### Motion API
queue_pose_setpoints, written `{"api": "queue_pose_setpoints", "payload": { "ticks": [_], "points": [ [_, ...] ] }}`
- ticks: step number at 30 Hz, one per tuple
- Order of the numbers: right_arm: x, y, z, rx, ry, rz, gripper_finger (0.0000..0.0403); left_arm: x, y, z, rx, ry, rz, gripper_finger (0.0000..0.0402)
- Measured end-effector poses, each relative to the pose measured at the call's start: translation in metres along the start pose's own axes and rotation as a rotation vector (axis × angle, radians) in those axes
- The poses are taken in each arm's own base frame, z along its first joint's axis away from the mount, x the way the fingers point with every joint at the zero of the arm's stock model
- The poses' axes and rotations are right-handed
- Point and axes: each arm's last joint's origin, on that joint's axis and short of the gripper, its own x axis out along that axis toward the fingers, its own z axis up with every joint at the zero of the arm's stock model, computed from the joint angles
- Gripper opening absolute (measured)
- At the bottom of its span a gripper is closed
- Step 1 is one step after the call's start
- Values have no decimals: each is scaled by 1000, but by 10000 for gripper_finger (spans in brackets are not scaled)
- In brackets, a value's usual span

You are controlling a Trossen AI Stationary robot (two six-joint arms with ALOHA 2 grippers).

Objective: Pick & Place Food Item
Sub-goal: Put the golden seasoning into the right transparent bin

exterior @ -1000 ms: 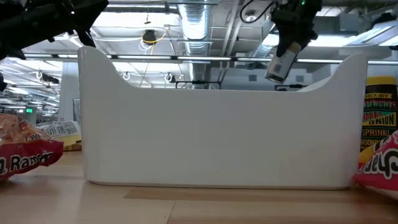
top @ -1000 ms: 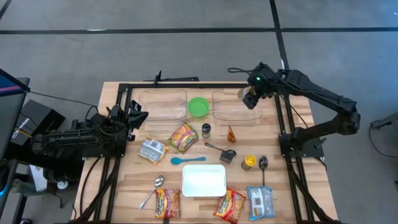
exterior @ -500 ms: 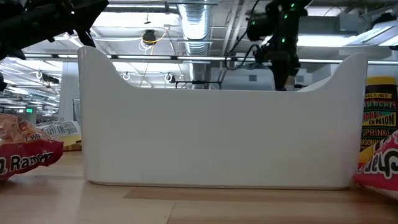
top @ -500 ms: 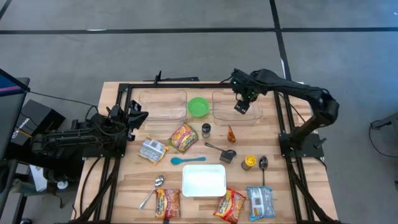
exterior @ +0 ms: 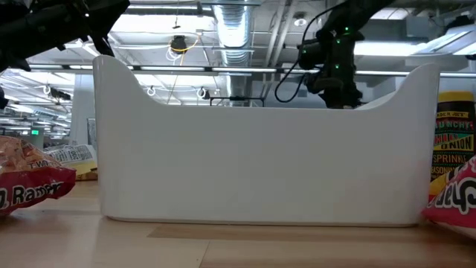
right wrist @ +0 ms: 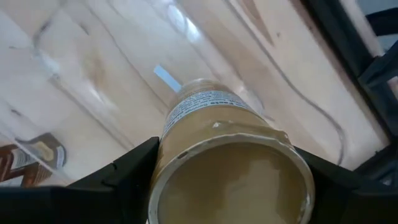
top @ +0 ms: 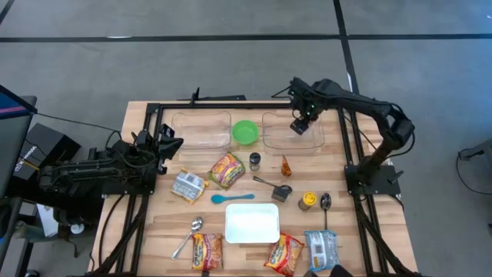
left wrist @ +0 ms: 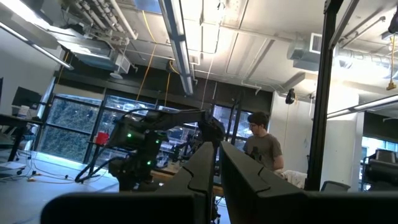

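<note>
Your right gripper (top: 298,125) hangs over the clear right-hand container (top: 274,138) at the table's far side, its fingers (right wrist: 127,174) clamped on either side of a jar (right wrist: 224,146). You can see the jar is cylindrical and tan, with a white printed label wrapped around its body and a flat beige end facing the wrist camera; it sits above the container's transparent floor. Your left gripper (top: 171,144) waits at the table's left edge, fingers pressed together.

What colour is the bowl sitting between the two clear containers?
The bowl is bright green, seen best in the high view.
</note>
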Motion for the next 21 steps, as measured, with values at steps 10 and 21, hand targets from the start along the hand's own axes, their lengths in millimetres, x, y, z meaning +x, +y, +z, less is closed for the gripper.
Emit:
{"api": "queue_pose_setpoints", "payload": {
  "ticks": [10,21],
  "points": [
    [22,-8,-7,-17,23,-3,282,0,0,0,0,-1,3,21],
    [22,-9,-4,-11,-16,-5,282,0,0,0,0,-3,11,21]
  ]
}}
